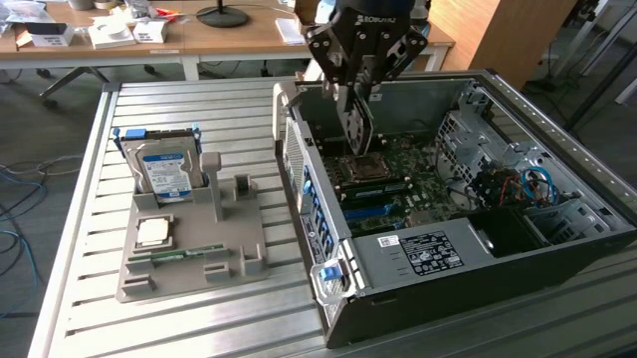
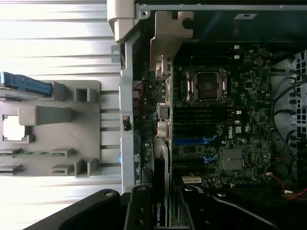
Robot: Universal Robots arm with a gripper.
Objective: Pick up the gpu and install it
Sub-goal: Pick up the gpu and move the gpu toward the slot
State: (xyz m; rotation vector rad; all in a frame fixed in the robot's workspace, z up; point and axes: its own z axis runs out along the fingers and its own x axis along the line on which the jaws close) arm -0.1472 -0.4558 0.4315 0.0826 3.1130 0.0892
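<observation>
The claw (image 1: 359, 91) is matt black, its boxy body marked with pale block lettering, its two fingers (image 2: 139, 211) made of angular linked bars joined by round pins and small screws that catch the light.

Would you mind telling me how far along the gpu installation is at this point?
Pickup looks done: the gripper is shut on the gpu, clear of the grey holder. In hand: the card hangs upright over the open computer case, above its motherboard. Left: it is not yet seated in a slot.
</observation>
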